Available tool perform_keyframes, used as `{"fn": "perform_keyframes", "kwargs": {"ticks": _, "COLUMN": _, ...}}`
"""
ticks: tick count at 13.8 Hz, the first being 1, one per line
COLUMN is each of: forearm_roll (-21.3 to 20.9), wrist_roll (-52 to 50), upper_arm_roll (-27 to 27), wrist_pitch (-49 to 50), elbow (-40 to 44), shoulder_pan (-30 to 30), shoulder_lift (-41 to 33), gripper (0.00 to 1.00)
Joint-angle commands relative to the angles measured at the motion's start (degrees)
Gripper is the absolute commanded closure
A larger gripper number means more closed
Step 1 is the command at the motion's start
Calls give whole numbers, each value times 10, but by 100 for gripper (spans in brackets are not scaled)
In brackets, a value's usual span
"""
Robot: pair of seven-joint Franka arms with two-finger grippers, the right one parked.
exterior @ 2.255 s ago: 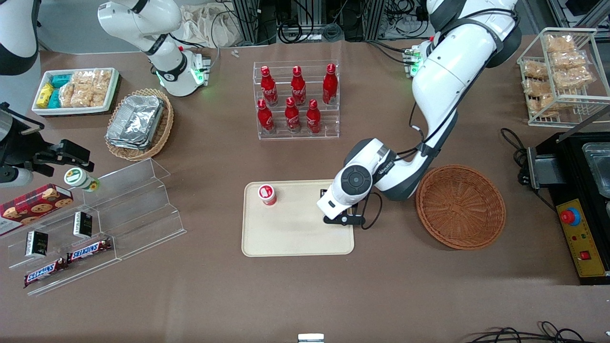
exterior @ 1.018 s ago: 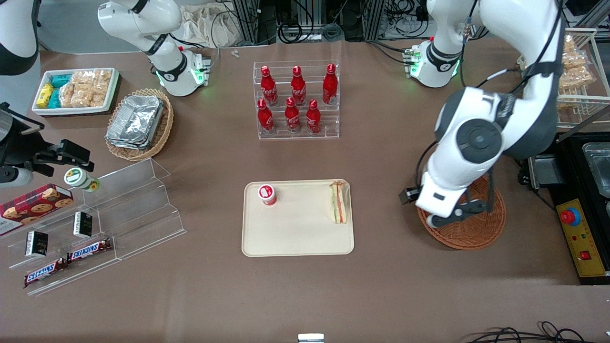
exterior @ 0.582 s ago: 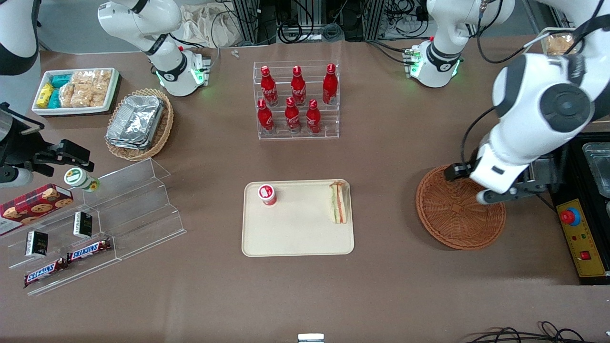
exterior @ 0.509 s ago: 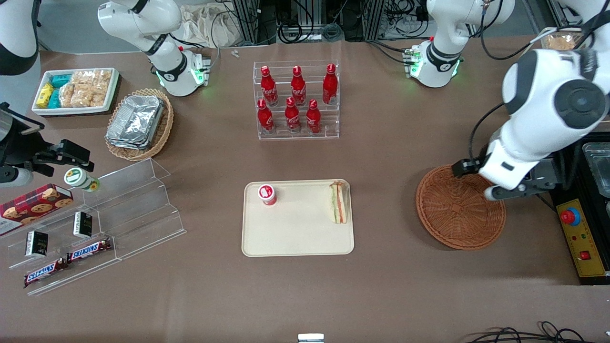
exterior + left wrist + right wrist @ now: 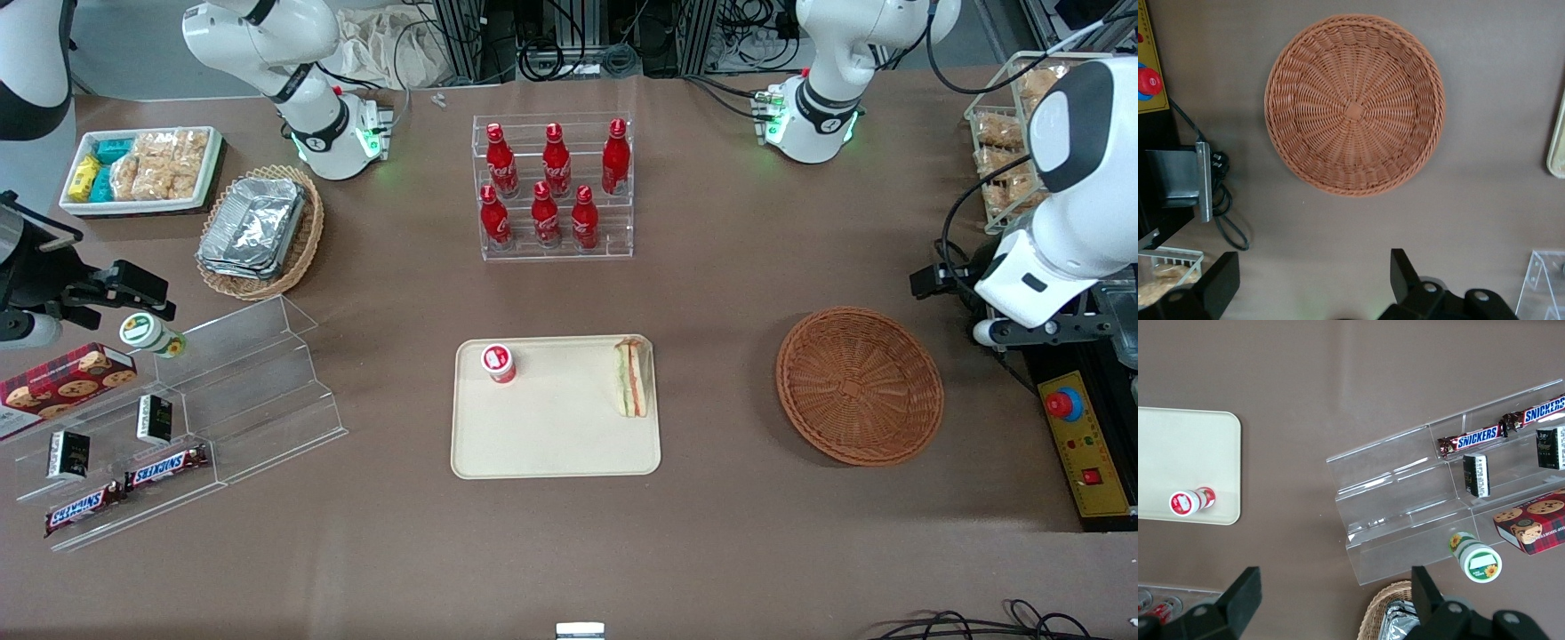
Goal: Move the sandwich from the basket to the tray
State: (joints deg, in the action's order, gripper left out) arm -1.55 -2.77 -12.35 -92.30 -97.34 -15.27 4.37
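Hand: the hand (image 5: 1308, 283) hangs high over the counter (image 5: 729, 293) at the working arm's end, its two fingers (image 5: 1218, 287) spread wide apart with nothing between them.
Arm pose: the wrist points straight down, judging by the wrist camera's flat look onto the counter; in the front view the forearm stands above the black control box (image 5: 1080, 444), just beside the basket (image 5: 860, 386) and clear of it.
Basket: it holds nothing; its woven floor (image 5: 1355, 107) shows bare from rim to rim.
Sandwich: the sandwich (image 5: 632, 378) lies flat on the tray (image 5: 551, 444), along the tray's edge nearest the basket, well apart from the hand.
Tray neighbour: a small red-capped cup (image 5: 499, 363) stands on the same tray, apart from the sandwich.
Step in hand: the placing looks finished; what remains is parking the arm.
Doing it well: keep the hand high and away from the tray, and mind the cables (image 5: 1228, 223) and wire rack (image 5: 1013, 160) nearby.
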Motion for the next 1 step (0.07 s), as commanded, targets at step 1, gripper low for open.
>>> {"fn": "perform_keyframes", "kwargs": {"ticks": 1, "forearm_roll": 2, "wrist_roll": 45, "upper_arm_roll": -4, "wrist_pitch": 37, "elbow": 64, "shoulder_pan": -4, "shoulder_lift": 30, "gripper": 0}}
